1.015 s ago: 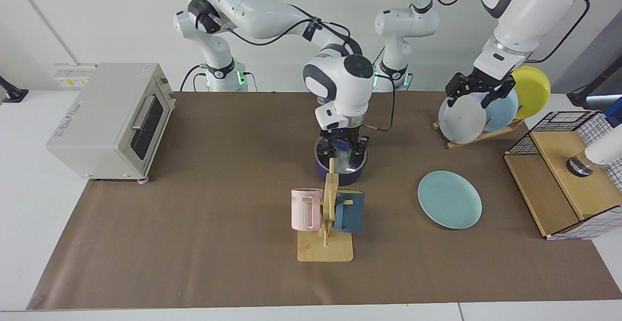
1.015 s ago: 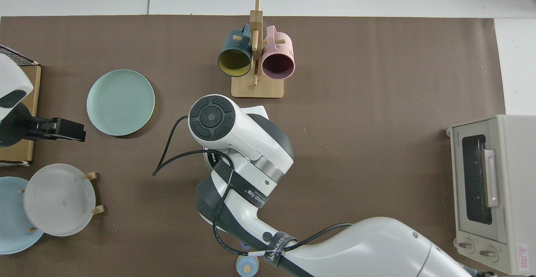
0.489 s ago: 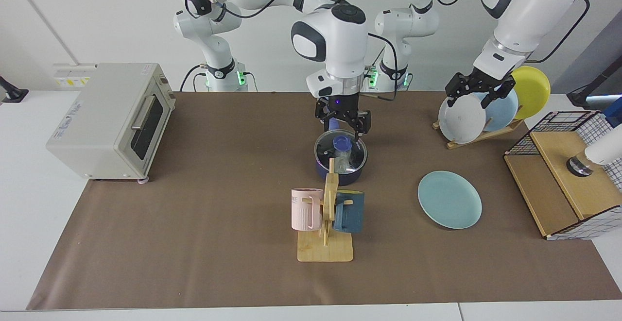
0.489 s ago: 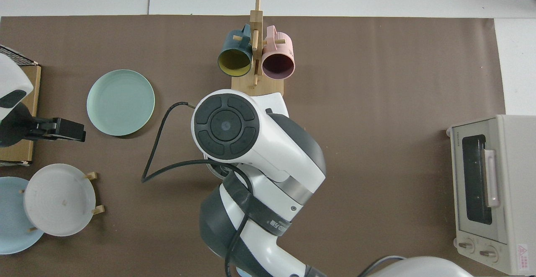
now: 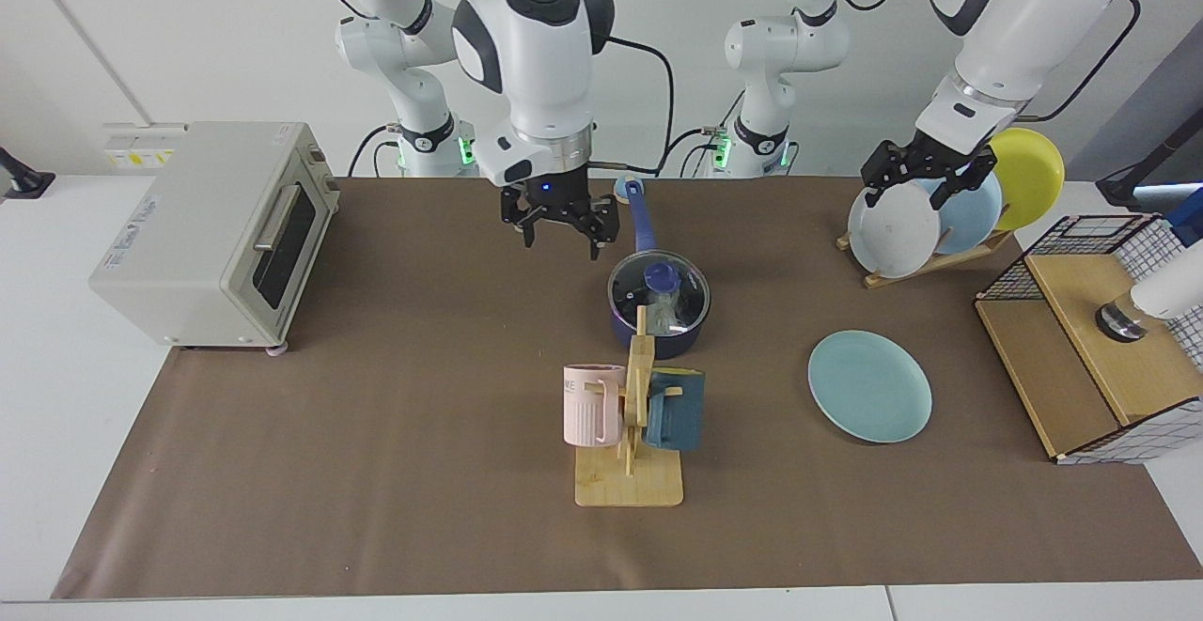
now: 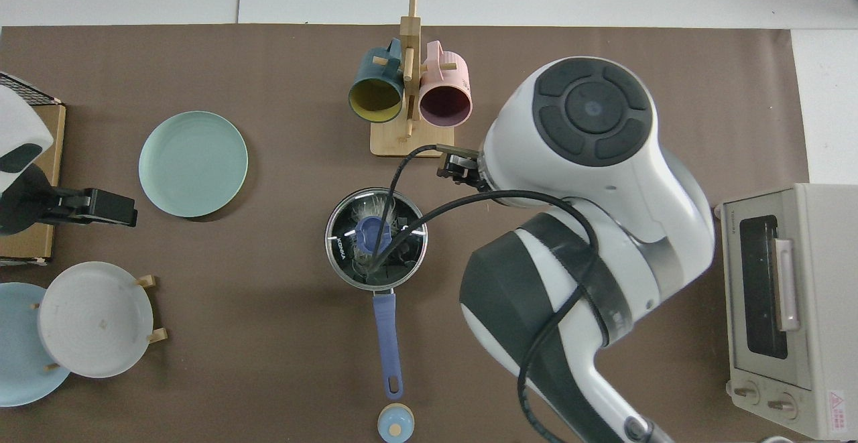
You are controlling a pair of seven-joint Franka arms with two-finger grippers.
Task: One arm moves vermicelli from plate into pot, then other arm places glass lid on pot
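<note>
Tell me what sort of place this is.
Most likely a robotics lab set up as a mock kitchen: two robot arms stand at a paper-covered table bearing a toaster oven, a lidded pot, a mug stand and a plate rack.

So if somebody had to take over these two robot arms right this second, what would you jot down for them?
Right tool: open, empty, raised above the table beside the pot, on its toaster oven side.
Left tool: open, empty, waiting up by the rack of plates.
Vermicelli: in the pot, seen through the glass lid.
Glass lid: sitting on the pot, blue knob up.
Plate: empty on the table.
Done: noodles moved, lid placed.
Left: nothing of the job that I can see; at most the right arm clears off.
</note>
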